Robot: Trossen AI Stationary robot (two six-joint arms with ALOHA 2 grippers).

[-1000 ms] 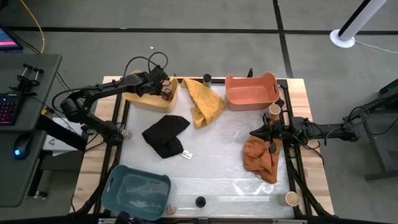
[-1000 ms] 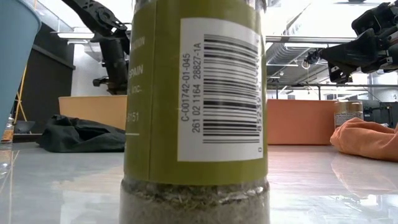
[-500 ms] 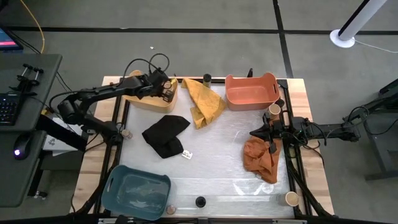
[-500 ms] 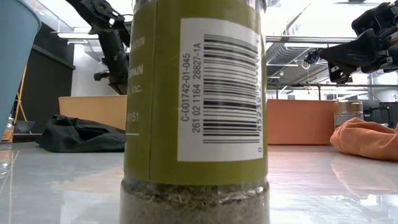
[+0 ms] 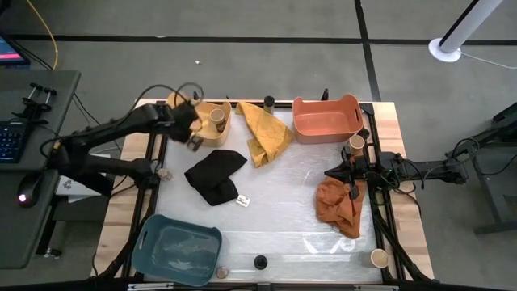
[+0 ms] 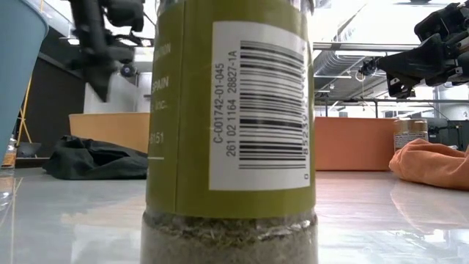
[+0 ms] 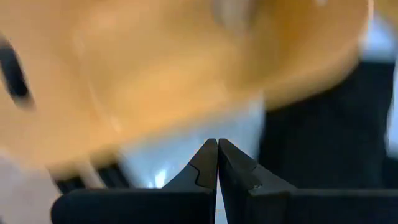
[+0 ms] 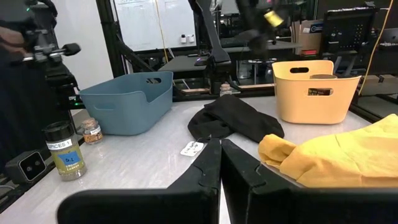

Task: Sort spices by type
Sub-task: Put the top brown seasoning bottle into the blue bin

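My left gripper is shut and empty, hovering at the near edge of the yellow bin, above the table by the black cloth. A tan-topped spice jar stands inside that bin. My right gripper is shut and empty, waiting above the orange cloth. Other jars stand on their bases around the table: black-topped ones, tan-topped ones, and a brown-topped one. One jar fills the low view.
An orange bin sits at the far right and a blue bin at the near left. A yellow cloth lies between the two far bins. A small jar stands at the left rail. The middle of the table is bare.
My left gripper has drawn back out of the yellow bin, rising and moving fast toward the table's left and near side. A tan-topped jar now shows standing in the bin where the gripper was. The right arm has kept still.
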